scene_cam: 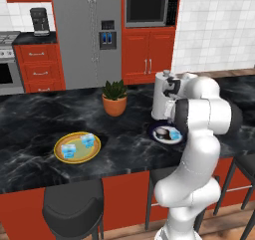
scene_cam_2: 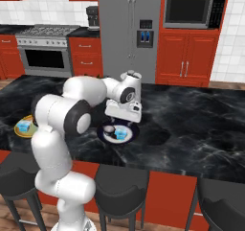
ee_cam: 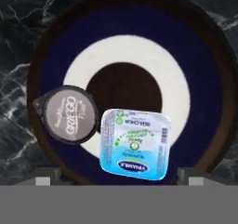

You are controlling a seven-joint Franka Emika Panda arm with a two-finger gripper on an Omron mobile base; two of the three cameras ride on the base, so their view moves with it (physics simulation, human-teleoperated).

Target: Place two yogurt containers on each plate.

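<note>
The navy-rimmed plate (ee_cam: 51,46) with a white ring holds two yogurt containers side by side. One is a square light-blue cup (ee_cam: 135,144); the other is a round cup with a grey lid (ee_cam: 67,114). My gripper (ee_cam: 119,179) hangs open just above them, and nothing sits between its fingertips (ee_cam: 44,180). From the base I see the gripper (scene_cam_2: 123,117) over this plate (scene_cam_2: 103,135). Further left on the counter, the yellow plate (scene_cam: 59,157) carries two light-blue cups, one (scene_cam: 68,151) beside the other (scene_cam: 88,140).
A terracotta pot with a green plant (scene_cam: 114,102) stands on the black marble counter behind the plates. Dark stools (scene_cam: 74,209) line the counter's near edge. Red cabinets, a fridge and a stove stand far behind.
</note>
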